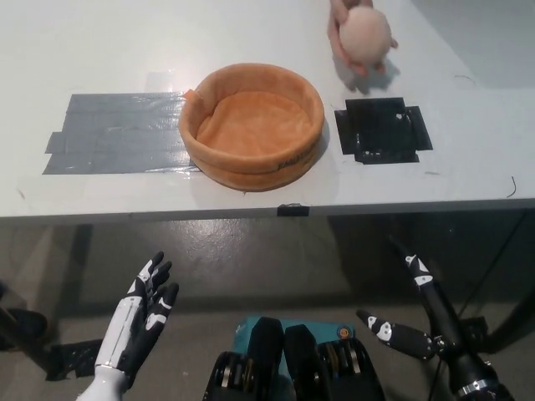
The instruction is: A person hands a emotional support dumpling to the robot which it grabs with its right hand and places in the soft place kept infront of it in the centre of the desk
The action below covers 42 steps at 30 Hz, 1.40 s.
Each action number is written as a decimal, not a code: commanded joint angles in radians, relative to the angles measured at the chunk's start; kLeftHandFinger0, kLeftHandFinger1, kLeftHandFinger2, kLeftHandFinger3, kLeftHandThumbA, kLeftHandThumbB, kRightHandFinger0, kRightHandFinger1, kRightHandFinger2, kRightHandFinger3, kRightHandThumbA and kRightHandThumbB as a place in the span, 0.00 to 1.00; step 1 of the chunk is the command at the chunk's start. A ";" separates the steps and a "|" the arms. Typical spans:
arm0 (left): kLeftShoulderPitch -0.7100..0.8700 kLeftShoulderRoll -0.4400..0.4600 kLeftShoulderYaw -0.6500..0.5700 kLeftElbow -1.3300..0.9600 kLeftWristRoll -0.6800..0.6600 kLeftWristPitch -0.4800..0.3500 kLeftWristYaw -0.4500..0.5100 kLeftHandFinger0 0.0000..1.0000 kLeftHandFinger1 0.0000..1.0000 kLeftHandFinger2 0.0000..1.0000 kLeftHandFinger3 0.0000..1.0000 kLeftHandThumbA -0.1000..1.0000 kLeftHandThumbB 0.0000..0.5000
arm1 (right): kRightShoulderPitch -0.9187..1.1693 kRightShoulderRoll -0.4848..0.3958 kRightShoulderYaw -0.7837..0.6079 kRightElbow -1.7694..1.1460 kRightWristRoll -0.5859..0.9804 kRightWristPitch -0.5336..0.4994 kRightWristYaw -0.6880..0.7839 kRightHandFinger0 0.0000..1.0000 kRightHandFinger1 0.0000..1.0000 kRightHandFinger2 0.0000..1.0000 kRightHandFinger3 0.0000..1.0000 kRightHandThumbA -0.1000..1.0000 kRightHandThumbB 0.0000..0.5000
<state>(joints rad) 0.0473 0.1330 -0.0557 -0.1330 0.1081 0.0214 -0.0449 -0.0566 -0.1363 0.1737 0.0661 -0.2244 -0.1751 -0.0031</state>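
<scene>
The right hand (pixel 418 322), open and low, should rise beneath the dumpling (pixel 365 33) held by the person's hand (pixel 341 33), closing gently around it. The left hand (pixel 142 313) rests open.

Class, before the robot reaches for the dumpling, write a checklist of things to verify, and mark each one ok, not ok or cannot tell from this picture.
1. Dumpling on offer: held by a person's hand above the far right of the table. Ok.
2. Right hand free: open, holding nothing, below the table edge. Ok.
3. Right hand near the dumpling: far from it, not yet raised. Not ok.
4. Basket ready: at the table's centre, upright, nothing inside. Ok.
5. Left hand out of the way: open, resting low at the left. Ok.
6. Person's grip loose enough to release: cannot tell.
</scene>
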 commanded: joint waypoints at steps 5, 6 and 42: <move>0.001 0.008 0.000 -0.023 0.005 -0.045 -0.005 1.00 1.00 1.00 1.00 0.85 0.06 | -0.040 0.008 -0.029 -0.038 0.000 -0.049 -0.018 1.00 1.00 1.00 1.00 0.85 0.36; 0.001 0.008 0.001 -0.023 0.004 -0.046 -0.004 1.00 1.00 1.00 1.00 0.85 0.05 | -0.048 0.009 -0.035 -0.048 0.005 -0.039 -0.017 1.00 1.00 1.00 1.00 0.85 0.36; -0.002 -0.002 0.004 -0.039 0.005 -0.039 -0.002 1.00 1.00 1.00 1.00 0.84 0.02 | -0.844 -0.113 0.025 0.419 -0.170 0.393 0.046 1.00 1.00 1.00 1.00 0.90 0.60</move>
<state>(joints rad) 0.0540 0.1267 -0.0537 -0.1404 0.1096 0.0127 -0.0448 -0.8073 -0.2332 0.1876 0.4352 -0.3684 0.2198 0.0411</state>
